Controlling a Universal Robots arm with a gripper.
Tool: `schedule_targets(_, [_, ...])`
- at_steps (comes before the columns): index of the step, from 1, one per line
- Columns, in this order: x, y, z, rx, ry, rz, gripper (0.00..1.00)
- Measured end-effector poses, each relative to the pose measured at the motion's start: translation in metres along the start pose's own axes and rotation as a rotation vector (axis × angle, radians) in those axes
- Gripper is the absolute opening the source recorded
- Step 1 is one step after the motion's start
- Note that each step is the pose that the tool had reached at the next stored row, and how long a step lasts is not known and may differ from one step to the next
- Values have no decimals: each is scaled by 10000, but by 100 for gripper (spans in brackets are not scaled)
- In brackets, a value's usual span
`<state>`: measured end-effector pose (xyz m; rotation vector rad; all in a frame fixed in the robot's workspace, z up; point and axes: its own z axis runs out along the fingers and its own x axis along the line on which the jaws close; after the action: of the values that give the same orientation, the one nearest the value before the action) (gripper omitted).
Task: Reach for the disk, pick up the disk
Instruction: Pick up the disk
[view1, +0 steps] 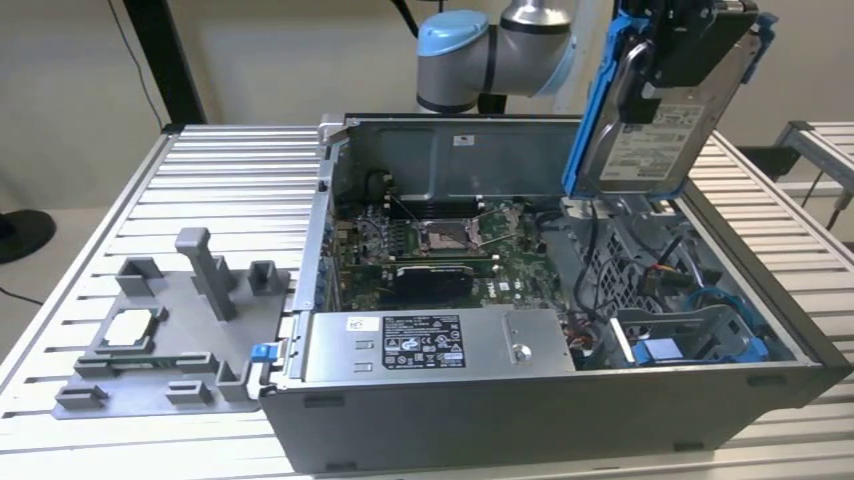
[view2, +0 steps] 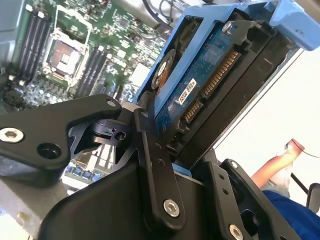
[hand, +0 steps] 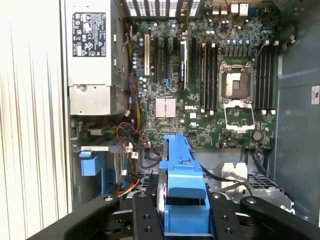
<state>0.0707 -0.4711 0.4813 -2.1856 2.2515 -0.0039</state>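
Blue-framed, white-labelled disk (view1: 657, 135) — in gripper (view1: 687, 45)

Soft, even overhead light filled the exterior view, with faint shadows inside the open computer case (view1: 561, 300). In the second wrist view the background beyond the disk (view2: 200, 90) was blown out white. The first wrist view's ribbed counter (hand: 30, 125) looked washed out, while the motherboard (hand: 200, 85) stayed sharp.

We see the open case (view1: 534, 300) obliquely from above (exterior view); the first wrist view looks down onto its motherboard (hand: 210, 85), the second mainly at the held disk close up.
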Motion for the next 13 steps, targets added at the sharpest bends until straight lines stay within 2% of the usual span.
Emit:
schedule_targets(5, [156, -14, 0, -8, 0, 6, 0])
schedule_targets(13, [384, -91, 0, -35, 1, 6, 0])
